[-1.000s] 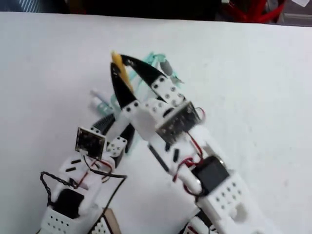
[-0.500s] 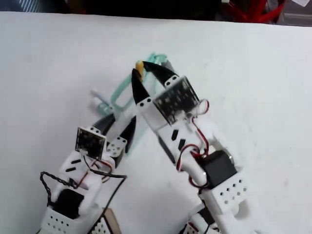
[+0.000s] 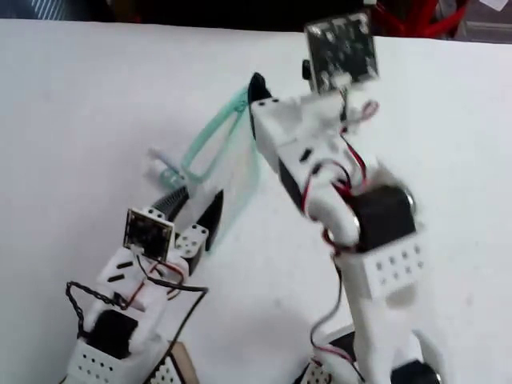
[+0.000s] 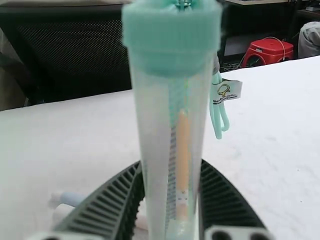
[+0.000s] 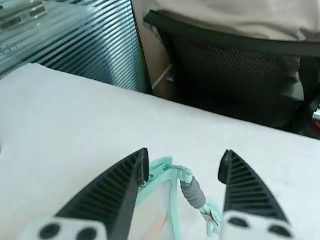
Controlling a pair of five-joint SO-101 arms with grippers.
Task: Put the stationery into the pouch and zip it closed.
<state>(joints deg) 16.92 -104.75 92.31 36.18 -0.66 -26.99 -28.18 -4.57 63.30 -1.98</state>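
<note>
A clear pouch (image 3: 228,156) with teal trim lies slanted across the middle of the table. My left gripper (image 3: 192,206) is shut on its near end. In the left wrist view the pouch (image 4: 170,100) stands on edge between the ribbed fingers (image 4: 112,200), with an orange pen (image 4: 183,150) inside it. My right gripper (image 3: 276,84) is raised over the pouch's far end. Its jaws are open in the right wrist view (image 5: 185,153), straddling the teal end (image 5: 160,167) and the grey zipper pull (image 5: 192,192) without touching them.
A small blue and white item (image 3: 160,166) lies on the table just left of the pouch, also beside the left fingers (image 4: 67,200). A teal loop with a paper tag (image 4: 222,100) hangs off the pouch's far end. A black chair (image 5: 235,75) stands beyond the table edge.
The right gripper carried a yellow-orange pen down to the pouch's far end, let it go, then lifted and tilted back. The pen now lies inside the pouch. The left arm kept still.
</note>
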